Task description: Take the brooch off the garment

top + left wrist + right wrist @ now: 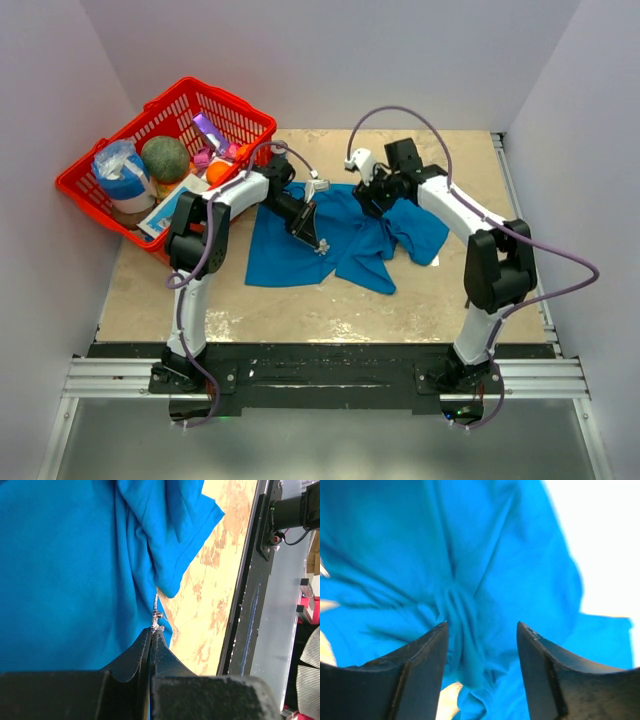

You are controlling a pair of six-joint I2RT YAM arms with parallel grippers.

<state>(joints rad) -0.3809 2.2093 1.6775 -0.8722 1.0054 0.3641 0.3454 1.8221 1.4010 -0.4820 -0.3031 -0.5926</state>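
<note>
The bright blue T-shirt lies crumpled on the table's middle. The tiny silvery brooch shows at my left gripper's tips, over the shirt. In the left wrist view the jaws are shut on the brooch, which sticks out edge-on beyond the tips in front of the blue cloth. My right gripper is over the shirt's middle, toward the back. In the right wrist view its fingers stand wide apart above bunched folds of the shirt, holding nothing.
A red basket with a green ball, tape roll and small items stands at the far left. A white tag or paper peeks from the shirt's right edge. The black rail runs along the near edge.
</note>
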